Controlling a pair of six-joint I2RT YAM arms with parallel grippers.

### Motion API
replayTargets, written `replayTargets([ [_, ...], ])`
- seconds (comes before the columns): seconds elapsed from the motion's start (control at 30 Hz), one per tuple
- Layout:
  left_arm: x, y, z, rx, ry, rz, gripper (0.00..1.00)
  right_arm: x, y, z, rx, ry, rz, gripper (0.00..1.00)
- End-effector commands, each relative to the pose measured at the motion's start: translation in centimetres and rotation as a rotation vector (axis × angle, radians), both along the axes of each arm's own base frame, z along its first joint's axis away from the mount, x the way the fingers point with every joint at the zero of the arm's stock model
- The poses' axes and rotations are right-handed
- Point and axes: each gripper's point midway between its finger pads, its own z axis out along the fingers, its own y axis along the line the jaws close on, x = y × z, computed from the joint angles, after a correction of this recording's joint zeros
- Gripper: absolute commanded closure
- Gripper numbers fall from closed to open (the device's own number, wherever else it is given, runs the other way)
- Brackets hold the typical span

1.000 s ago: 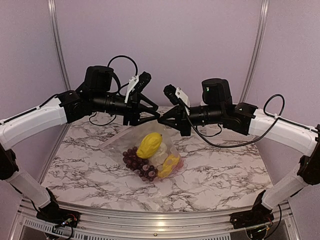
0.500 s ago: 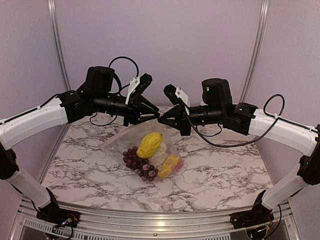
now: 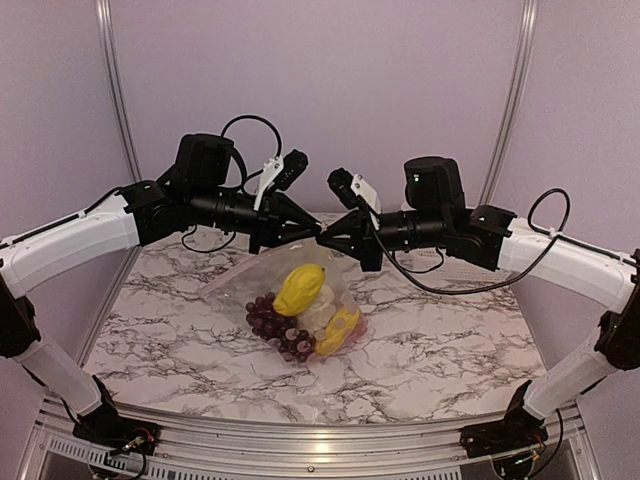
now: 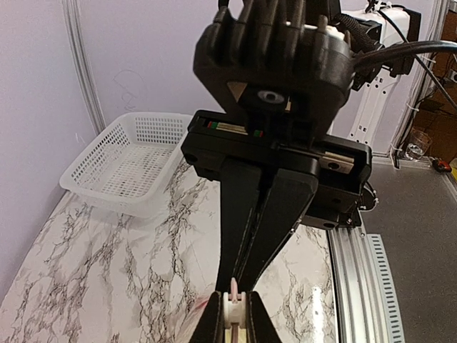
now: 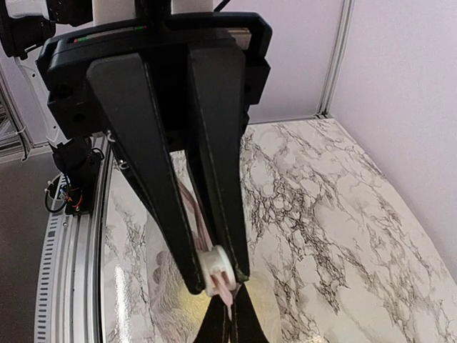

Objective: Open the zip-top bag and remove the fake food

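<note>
Bag [image 3: 232, 281] of clear plastic sits mid-table [image 3: 450, 350]. Its long axis runs from 12 o'clock, where the top edge is lifted, to 6 o'clock, where the filled bottom rests on the marble. Toy food [image 3: 300, 290] lies inside: a yellow piece uppermost, purple grapes [image 3: 268, 320] at its 8 o'clock and more yellow at its 5 o'clock.

The left end effector [image 3: 306, 237] and right end effector [image 3: 330, 241] meet tip to tip above the food. Each is narrow and pinches the zip edge [image 4: 233, 309], which shows white and pink in the wrist views. Whether the mouth is parted cannot be made out, and the plastic's outline fades into the marble pattern.

A white lattice basket [image 4: 128, 168] stands at 10 o'clock in the left wrist view, well apart from the bag.
</note>
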Motion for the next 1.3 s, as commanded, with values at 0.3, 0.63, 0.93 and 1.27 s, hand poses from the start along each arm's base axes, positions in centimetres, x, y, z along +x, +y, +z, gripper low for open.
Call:
replayTargets([
  [0.3, 0.0, 1.5, -3.3, 0.106, 0.010, 0.034, 0.98, 0.7, -2.8, 3.9, 0.134, -0.040, -0.112, 1.00],
  [0.63, 0.4, 3.3, -4.1, 0.142, 0.002, 0.078, 0.98, 0.6, -4.1, 3.7, 0.141, -0.033, -0.145, 1.00],
  [0.93, 0.2, 4.1, -4.8, 0.171, 0.005, 0.091, 0.98, 0.4, -4.9, 3.5, 0.144, -0.029, -0.159, 1.00],
  [1.27, 1.6, 6.2, -4.8, 0.166, 0.011, 0.168, 0.99, 1.6, -7.5, 3.3, 0.170, -0.041, -0.296, 1.00],
])
